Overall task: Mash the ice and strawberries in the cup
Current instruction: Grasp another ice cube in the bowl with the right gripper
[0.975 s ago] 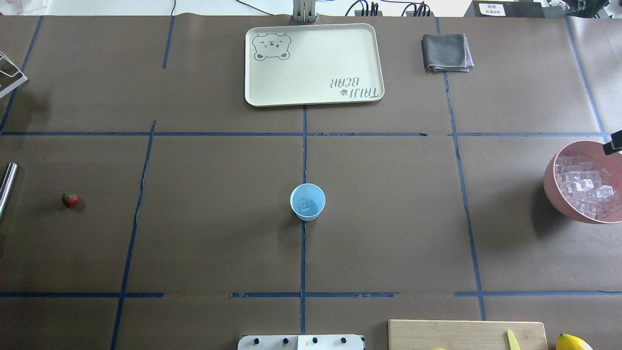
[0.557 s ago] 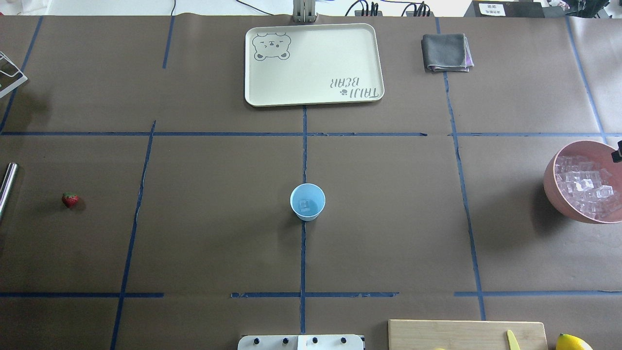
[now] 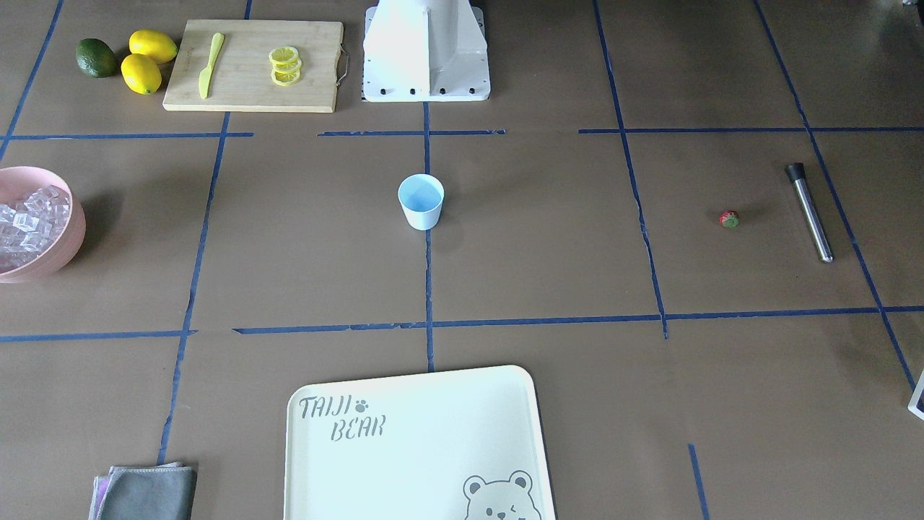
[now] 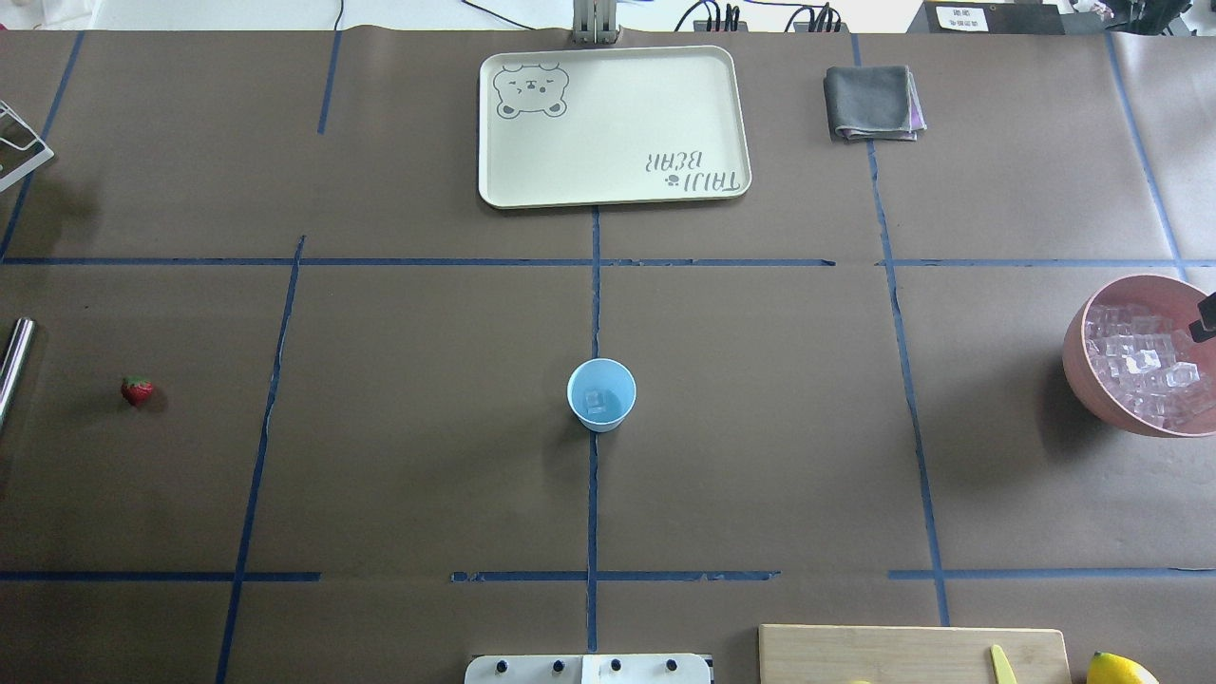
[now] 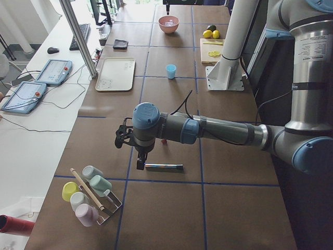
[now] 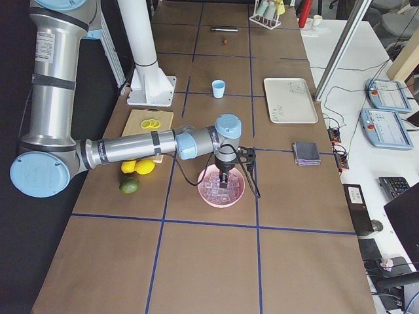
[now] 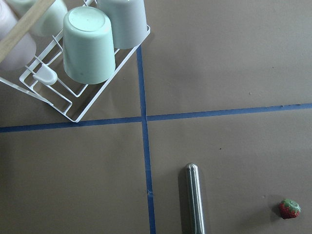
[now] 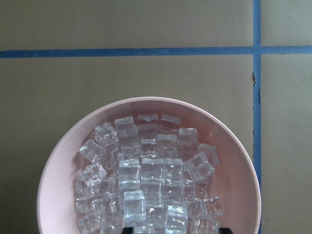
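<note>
The light-blue cup [image 4: 601, 394] stands upright at the table's middle with one ice cube [image 4: 596, 402] in it. It also shows in the front view [image 3: 421, 201]. The pile of ice [image 8: 151, 175] fills the pink bowl [image 4: 1078, 366] at the right edge. My right gripper [image 8: 172, 230] hangs just above the ice, its fingertips [image 8: 127, 230] spread apart and empty. Only its tip [image 4: 1205, 318] shows overhead. The strawberry [image 4: 137, 389] lies far left, next to a steel muddler [image 7: 195, 200]. My left gripper [image 5: 139, 162] hovers above the muddler; whether it is open or shut I cannot tell.
A cream tray [image 4: 494, 123] and a grey cloth [image 4: 872, 103] lie at the far side. A cutting board [image 3: 253, 65] with lemon slices and a knife, lemons [image 3: 141, 74] and an avocado sit by the base. A cup rack [image 7: 73, 105] stands far left.
The right gripper's tip has shifted along the right edge of the overhead view, from beyond the bowl's far rim to over the ice. Nothing else has moved.
</note>
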Robot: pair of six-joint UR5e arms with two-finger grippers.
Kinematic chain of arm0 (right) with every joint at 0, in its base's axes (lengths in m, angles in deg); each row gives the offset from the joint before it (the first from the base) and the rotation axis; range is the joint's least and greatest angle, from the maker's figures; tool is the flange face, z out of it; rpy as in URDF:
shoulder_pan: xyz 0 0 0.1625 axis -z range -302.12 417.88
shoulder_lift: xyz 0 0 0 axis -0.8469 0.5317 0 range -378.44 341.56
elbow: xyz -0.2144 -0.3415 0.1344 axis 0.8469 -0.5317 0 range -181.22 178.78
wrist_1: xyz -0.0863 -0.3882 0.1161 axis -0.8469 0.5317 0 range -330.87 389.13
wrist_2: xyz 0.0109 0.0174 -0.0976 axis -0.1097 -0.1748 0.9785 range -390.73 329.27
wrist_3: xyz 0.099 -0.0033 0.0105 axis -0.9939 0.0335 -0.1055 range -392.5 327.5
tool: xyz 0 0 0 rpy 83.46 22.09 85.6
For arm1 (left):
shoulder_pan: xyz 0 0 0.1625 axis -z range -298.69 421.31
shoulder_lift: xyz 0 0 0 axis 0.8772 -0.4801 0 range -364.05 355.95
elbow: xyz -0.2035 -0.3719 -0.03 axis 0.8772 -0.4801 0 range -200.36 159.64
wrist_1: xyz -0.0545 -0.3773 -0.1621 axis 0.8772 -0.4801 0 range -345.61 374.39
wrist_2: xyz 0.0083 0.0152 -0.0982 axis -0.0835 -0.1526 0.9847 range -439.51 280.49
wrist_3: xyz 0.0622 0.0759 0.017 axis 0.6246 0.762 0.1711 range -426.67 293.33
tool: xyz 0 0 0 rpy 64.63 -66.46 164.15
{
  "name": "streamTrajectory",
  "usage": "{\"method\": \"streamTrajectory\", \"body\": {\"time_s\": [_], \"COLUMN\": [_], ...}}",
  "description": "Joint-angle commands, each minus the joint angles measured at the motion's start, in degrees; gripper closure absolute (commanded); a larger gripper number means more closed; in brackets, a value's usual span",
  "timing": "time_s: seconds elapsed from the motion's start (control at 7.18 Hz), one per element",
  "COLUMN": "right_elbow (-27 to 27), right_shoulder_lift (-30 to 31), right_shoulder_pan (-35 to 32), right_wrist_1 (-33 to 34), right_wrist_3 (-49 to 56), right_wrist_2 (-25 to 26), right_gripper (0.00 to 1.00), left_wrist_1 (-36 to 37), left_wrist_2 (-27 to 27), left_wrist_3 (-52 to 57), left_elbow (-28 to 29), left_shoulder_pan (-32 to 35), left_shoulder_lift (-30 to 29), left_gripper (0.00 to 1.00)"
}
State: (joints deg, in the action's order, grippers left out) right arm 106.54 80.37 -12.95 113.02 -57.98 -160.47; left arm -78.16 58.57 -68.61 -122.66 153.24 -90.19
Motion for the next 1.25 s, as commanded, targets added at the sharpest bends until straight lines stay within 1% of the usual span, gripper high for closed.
{"method": "streamTrajectory", "body": {"time_s": [0.0,0.14,0.42,1.11], "right_elbow": [-1.23,-1.76,-2.9,-4.57], "right_shoulder_lift": [0.16,0.24,0.24,-0.11], "right_shoulder_pan": [2.62,3.23,3.33,5.52], "right_wrist_1": [0.04,0.13,0.13,0.04], "right_wrist_3": [-0.01,-0.01,-0.01,-0.01], "right_wrist_2": [0.36,1.49,2.03,2.12], "right_gripper": [0.39,0.4,0.45,0.45], "left_wrist_1": [0.0,0.0,0.0,0.0], "left_wrist_2": [0.0,0.0,0.0,0.09], "left_wrist_3": [0.0,0.0,0.0,0.0], "left_elbow": [-0.01,-0.01,-0.01,-0.09], "left_shoulder_pan": [0.0,0.0,0.0,0.0], "left_shoulder_lift": [0.0,0.0,0.0,0.0], "left_gripper": [0.0,0.0,0.0,0.0]}}
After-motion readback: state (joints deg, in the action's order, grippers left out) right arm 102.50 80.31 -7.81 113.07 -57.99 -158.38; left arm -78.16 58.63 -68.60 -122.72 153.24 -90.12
